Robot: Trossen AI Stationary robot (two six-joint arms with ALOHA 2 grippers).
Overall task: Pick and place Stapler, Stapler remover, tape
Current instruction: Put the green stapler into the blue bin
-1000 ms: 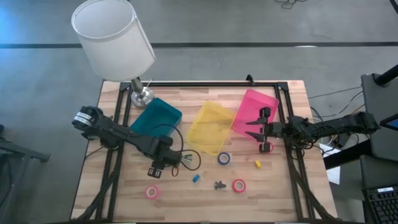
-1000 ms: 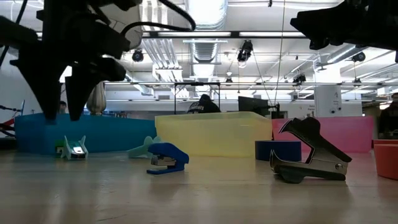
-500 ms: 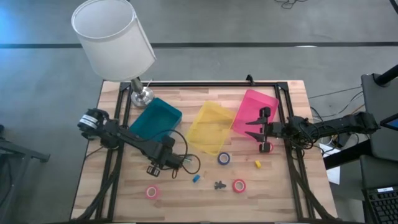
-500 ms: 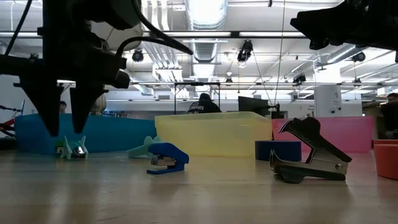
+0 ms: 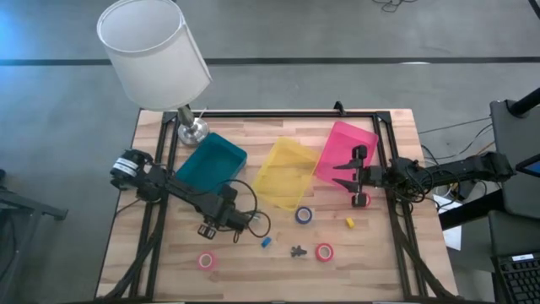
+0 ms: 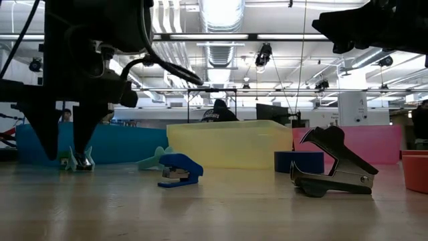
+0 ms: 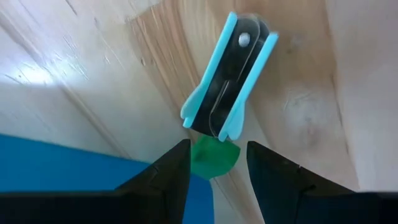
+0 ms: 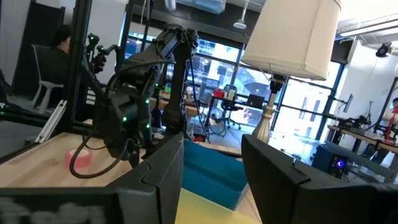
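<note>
My left gripper (image 7: 214, 169) (image 5: 221, 221) points down, open, close above the table beside the teal bin (image 5: 211, 160). A small green piece (image 7: 211, 158) lies between its fingertips; just beyond lies a light-blue staple remover (image 7: 229, 78) with a black inside. Whether the fingers touch the green piece, I cannot tell. A blue stapler (image 6: 179, 169) and a black staple remover (image 6: 331, 171) lie on the table nearer the front. Tape rolls lie flat: blue-purple (image 5: 304, 215), red (image 5: 324, 252), pink (image 5: 206, 261). My right gripper (image 5: 337, 175) hovers open over the pink bin (image 5: 346, 148).
A yellow bin (image 5: 285, 173) stands between the teal and pink bins. A lamp (image 5: 156, 59) stands at the far left corner. A small yellow piece (image 5: 349, 223) and another pink roll (image 5: 361, 200) lie near the right arm. A person sits in the room behind.
My left gripper has come down toward the green piece and the light-blue staple remover, rolling a little as it sank; its fingers stay open. Nothing on the table has moved.
</note>
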